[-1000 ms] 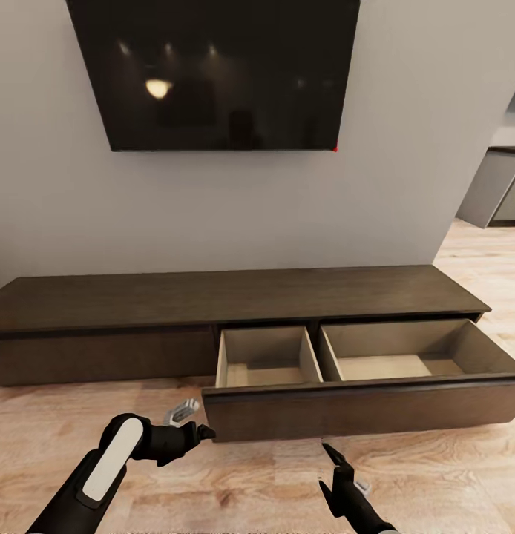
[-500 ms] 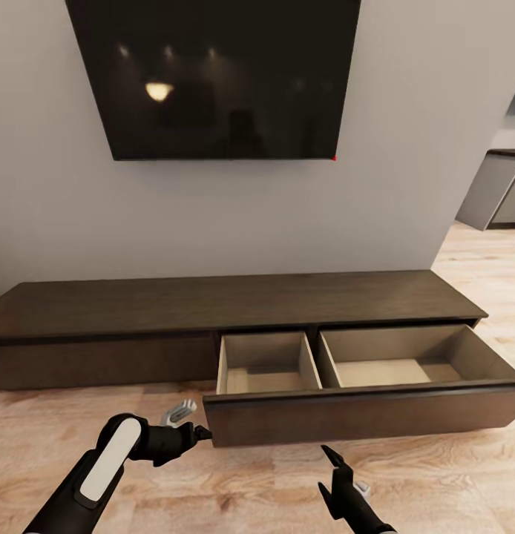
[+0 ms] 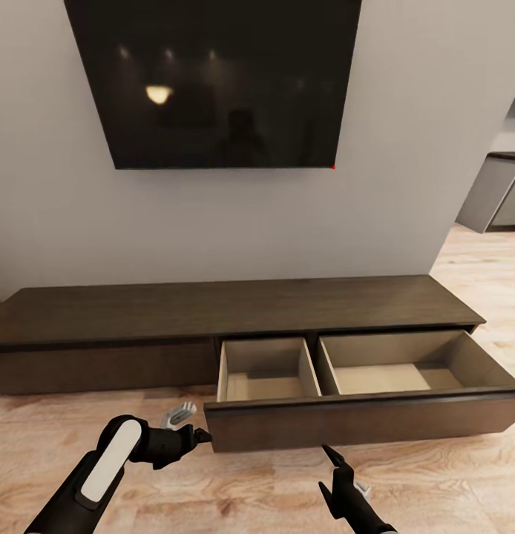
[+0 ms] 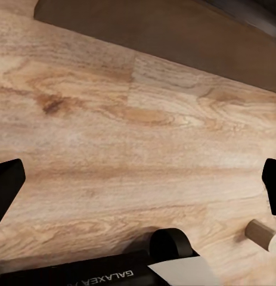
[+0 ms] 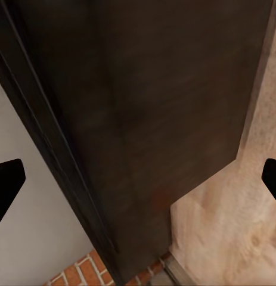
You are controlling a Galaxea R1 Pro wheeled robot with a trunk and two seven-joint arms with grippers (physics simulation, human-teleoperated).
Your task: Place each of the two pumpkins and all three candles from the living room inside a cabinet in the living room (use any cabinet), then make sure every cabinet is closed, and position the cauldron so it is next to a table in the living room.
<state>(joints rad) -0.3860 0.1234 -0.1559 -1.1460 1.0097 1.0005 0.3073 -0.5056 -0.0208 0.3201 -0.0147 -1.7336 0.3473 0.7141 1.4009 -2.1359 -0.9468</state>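
The cabinet (image 3: 213,308) is a long low dark-brown unit against the wall. Its right drawer (image 3: 361,419) is pulled out, and two pale beige compartments (image 3: 265,371) show bare bottoms. My left gripper (image 3: 192,428) hovers over the floor at the left end of the drawer front, and in the left wrist view its fingers (image 4: 6,185) stand wide apart with nothing between them. My right gripper (image 3: 332,454) is just below the drawer front; its fingers (image 5: 6,182) are spread before the dark wood (image 5: 149,119). Pumpkins, candles and cauldron are out of view.
A large black TV (image 3: 213,81) hangs on the grey wall above the cabinet. Light wood floor (image 3: 250,489) runs in front. Grey kitchen units (image 3: 499,193) stand at the far right, past the wall's corner.
The whole picture has slid down a little, so the camera moved. The drawer stays pulled out, and both grippers keep nearly the same pose.
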